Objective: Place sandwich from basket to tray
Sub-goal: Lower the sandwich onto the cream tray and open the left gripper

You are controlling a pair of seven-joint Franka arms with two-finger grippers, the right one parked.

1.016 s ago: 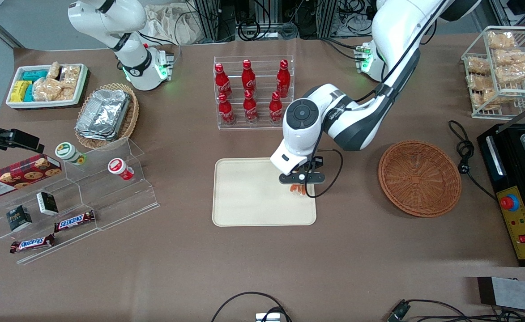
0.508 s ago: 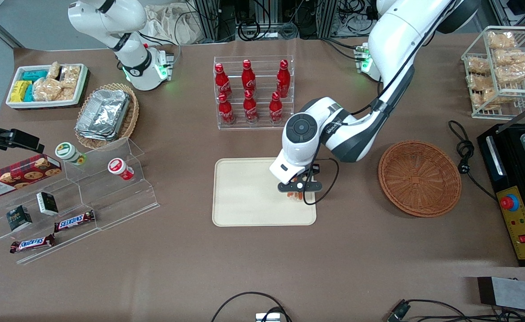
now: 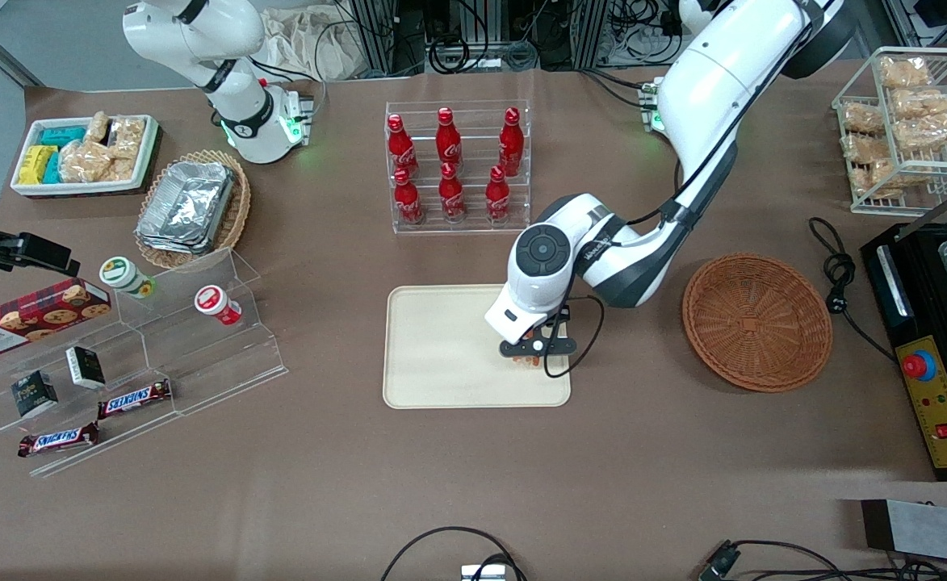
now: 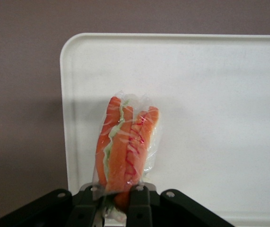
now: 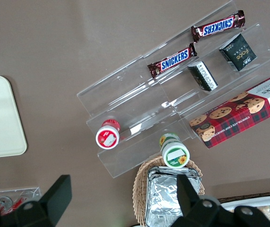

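hand (image 3: pixel 534 355) lowered, sandwich (image 4: pixel 125 149) near tray (image 3: pixel 441 355) edge

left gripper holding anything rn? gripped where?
Yes. The gripper is shut on the sandwich, pinching one end of the wrapped wedge, over the tray.

I count six red bottles (image 3: pixel 450 165) in one rack (image 3: pixel 473 227) at the top centre. There are two Snickers bars (image 3: pixel 135 398), two small dark boxes (image 3: pixel 85 367), two round cups (image 3: pixel 217 305) and one cookie box (image 3: pixel 33 316). There is one tray (image 3: pixel 441 347), two round baskets (image 3: pixel 756 321), and one sandwich (image 4: pixel 125 149), pinched in my left gripper (image 3: pixel 536 353) over the tray.
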